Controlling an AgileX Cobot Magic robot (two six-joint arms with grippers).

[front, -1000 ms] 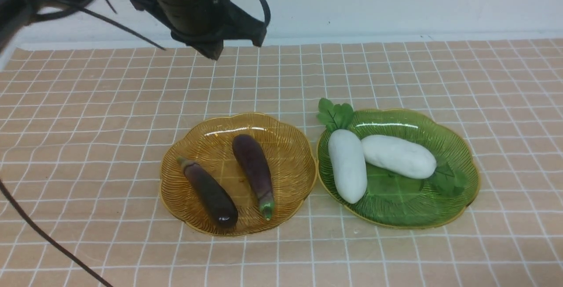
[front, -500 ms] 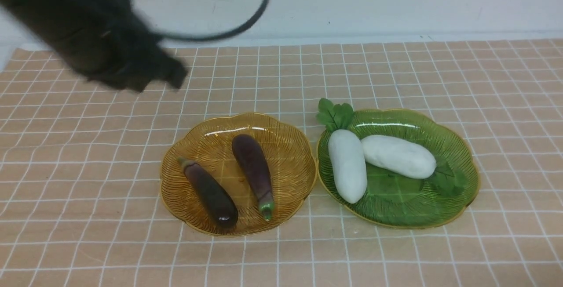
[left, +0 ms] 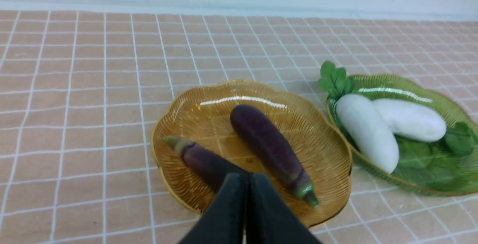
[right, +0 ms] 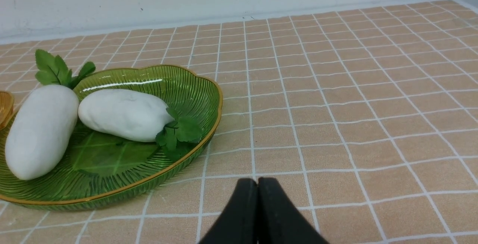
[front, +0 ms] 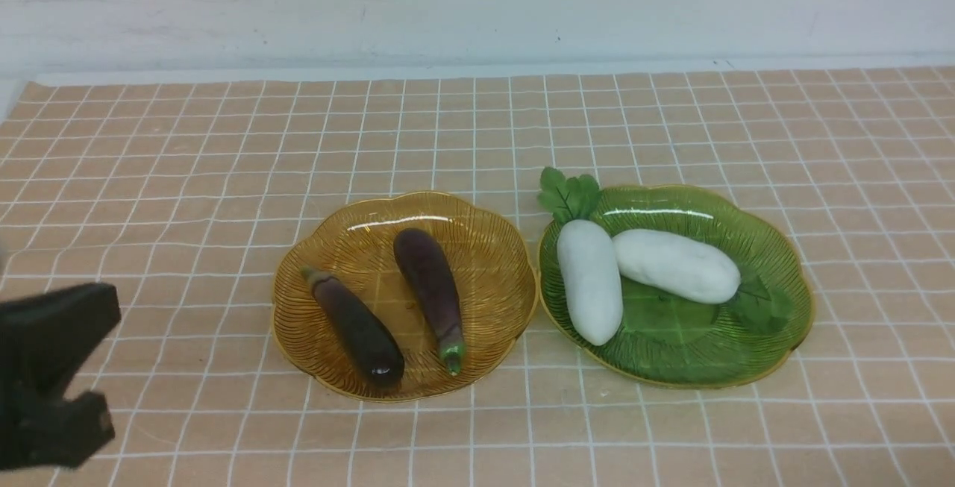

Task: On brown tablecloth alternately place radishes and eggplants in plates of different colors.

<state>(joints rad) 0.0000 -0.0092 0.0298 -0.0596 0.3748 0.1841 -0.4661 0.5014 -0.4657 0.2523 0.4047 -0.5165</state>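
Two dark purple eggplants [front: 357,329] [front: 430,286] lie side by side in the amber plate [front: 328,241]. Two white radishes [front: 589,282] [front: 675,265] lie in the green plate [front: 768,248] to its right. Both plates sit on the brown tablecloth [front: 186,174]. My left gripper [left: 248,178] is shut and empty, on the near side of the amber plate [left: 325,150]. My left arm's black end [front: 60,319] shows at the front view's lower left edge. My right gripper [right: 257,184] is shut and empty over bare cloth, beside the green plate [right: 194,87]. It is out of the front view.
A white wall runs along the far edge of the table. The cloth around the two plates is bare grid.
My left arm has swung from above the far middle of the table, leftwards and down, to the lower left edge of the front view. The vegetables and plates have not moved.
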